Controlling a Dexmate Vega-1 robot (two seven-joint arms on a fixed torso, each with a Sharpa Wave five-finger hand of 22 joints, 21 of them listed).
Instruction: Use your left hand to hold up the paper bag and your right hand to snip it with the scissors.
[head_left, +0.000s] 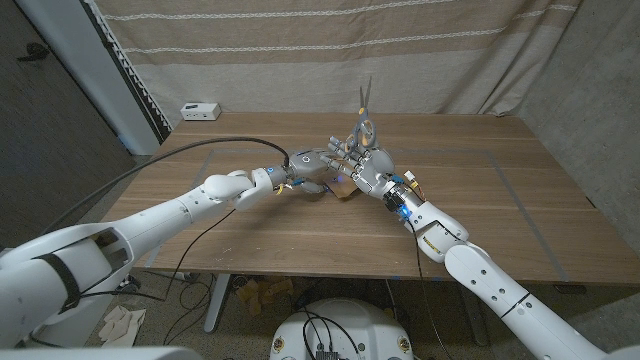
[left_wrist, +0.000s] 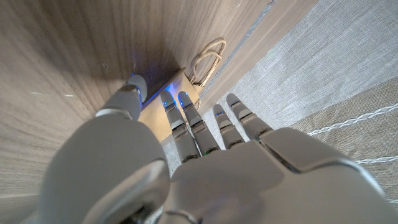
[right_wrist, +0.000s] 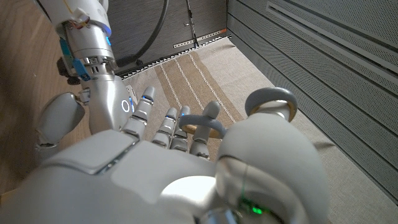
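Brown paper bag (head_left: 343, 186) lies between left hand (head_left: 312, 170) and right hand (head_left: 368, 168).

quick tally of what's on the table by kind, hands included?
Hands: 2, left hand and right hand
Scissors: 1
Paper bag: 1
White box: 1
Total: 5

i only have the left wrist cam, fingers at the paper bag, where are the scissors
Observer: The right hand holds the scissors, blades pointing up, just behind the paper bag.
Operator: how close is that hand to mine
Observer: Very close; in the head view the left hand sits right beside it at mid-table.
Operator: anything else on the table
Observer: A small white box sits at the table's far left corner.
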